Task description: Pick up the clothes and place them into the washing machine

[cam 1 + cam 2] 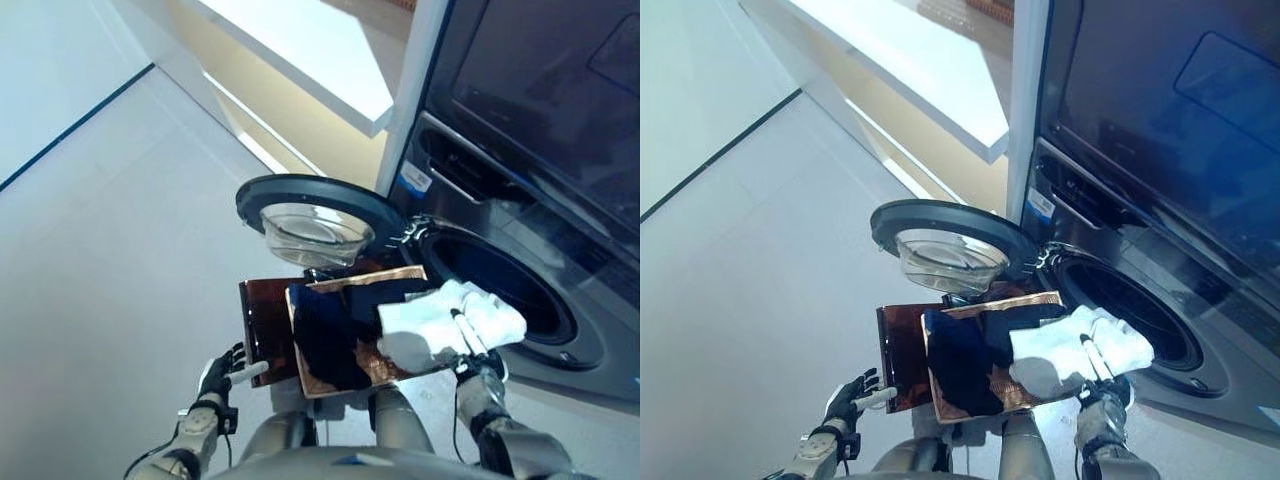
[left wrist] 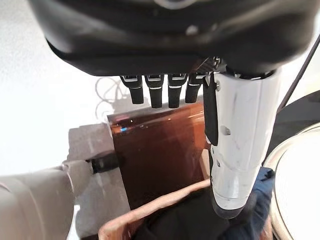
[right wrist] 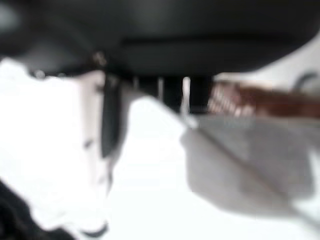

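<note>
My right hand (image 1: 478, 362) has its fingers curled into the white cloth (image 1: 445, 322), bunched just above them, near the drum (image 1: 500, 280). The dark clothes (image 1: 335, 335) lie in the brown box (image 1: 268, 320) just left of those fingers. My left hand (image 1: 222, 378) hangs by the box, fingers straight, holding nothing. I worry the cloth may snag on the drum's lip or slip out, since the hold looks shallow. The door (image 1: 310, 215) stands open beyond; pale floor (image 1: 110, 250) all round.
</note>
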{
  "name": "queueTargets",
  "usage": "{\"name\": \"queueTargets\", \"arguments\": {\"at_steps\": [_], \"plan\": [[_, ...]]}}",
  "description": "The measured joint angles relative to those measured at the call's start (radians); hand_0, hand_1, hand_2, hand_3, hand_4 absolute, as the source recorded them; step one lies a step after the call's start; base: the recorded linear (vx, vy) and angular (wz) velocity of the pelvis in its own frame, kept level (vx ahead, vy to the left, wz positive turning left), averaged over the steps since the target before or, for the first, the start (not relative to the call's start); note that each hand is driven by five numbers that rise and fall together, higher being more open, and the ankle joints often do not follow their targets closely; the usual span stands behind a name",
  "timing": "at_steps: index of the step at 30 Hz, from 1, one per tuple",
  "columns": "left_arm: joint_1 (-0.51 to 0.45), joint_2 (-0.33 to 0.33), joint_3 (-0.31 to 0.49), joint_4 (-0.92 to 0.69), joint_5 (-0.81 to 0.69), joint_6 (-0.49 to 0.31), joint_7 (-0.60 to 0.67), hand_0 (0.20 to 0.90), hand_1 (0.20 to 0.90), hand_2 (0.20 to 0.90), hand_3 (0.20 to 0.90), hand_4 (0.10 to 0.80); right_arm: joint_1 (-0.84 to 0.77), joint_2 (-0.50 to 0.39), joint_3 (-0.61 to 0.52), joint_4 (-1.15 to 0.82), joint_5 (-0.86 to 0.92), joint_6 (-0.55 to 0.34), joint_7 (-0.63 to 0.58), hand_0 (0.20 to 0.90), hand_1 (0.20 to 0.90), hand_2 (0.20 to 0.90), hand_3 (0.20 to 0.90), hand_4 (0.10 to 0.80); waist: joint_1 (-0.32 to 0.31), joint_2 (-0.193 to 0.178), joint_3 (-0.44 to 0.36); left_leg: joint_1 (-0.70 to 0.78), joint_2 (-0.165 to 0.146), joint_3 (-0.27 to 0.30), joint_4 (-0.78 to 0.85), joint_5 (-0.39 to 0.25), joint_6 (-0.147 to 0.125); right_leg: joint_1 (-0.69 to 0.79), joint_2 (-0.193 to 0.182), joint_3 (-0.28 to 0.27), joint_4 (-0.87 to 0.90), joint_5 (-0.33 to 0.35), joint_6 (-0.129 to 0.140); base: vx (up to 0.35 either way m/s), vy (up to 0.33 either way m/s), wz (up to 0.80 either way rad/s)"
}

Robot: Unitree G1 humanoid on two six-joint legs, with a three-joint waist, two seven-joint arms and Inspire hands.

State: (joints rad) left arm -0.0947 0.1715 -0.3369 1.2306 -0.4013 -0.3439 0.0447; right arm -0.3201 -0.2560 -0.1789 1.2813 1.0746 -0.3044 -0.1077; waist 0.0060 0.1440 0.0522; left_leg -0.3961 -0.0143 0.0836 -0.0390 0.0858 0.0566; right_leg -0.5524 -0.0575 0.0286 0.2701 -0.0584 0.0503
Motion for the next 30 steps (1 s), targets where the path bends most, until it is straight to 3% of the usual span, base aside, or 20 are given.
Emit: {"name": "queueTargets", "arguments": {"at_steps": [12, 25, 30], "plan": [[0.003, -0.010, -0.040, -0.012, -0.028, -0.004, -0.001, 0.900, 0.900, 0.900, 0.900, 0.800, -0.236, -0.116, -0.105, 0.088, 0.196, -0.003, -0.067, 0.200, 0.200, 0.200, 0.200, 0.300, 0.045, 0.043, 0.044, -0.051, 0.000, -0.038, -0.006, 0.020, -0.013, -0.060, -0.003, -0.023, 0.037, -0.014, -0.009, -0.003, -0.014, 0.07], [-0.006, -0.007, -0.105, -0.120, -0.048, -0.006, -0.001, 0.900, 0.900, 0.900, 0.900, 0.800, -0.408, -0.304, -0.144, 0.117, 0.231, -0.005, -0.157, 0.200, 0.200, 0.200, 0.200, 0.300, 0.092, 0.109, 0.066, -0.101, -0.003, -0.060, -0.023, 0.051, -0.024, -0.138, -0.006, -0.027, 0.085, -0.023, -0.015, -0.001, -0.011, 0.03], [-0.008, -0.007, -0.118, -0.125, -0.065, -0.011, -0.001, 0.900, 0.900, 0.900, 0.900, 0.800, -0.452, -0.336, -0.147, 0.120, 0.239, -0.006, -0.168, 0.200, 0.200, 0.200, 0.200, 0.300, 0.095, 0.124, 0.067, -0.107, -0.003, -0.067, -0.024, 0.057, -0.034, -0.153, -0.008, -0.030, 0.098, -0.034, -0.020, 0.017, -0.020, 0.03]]}}
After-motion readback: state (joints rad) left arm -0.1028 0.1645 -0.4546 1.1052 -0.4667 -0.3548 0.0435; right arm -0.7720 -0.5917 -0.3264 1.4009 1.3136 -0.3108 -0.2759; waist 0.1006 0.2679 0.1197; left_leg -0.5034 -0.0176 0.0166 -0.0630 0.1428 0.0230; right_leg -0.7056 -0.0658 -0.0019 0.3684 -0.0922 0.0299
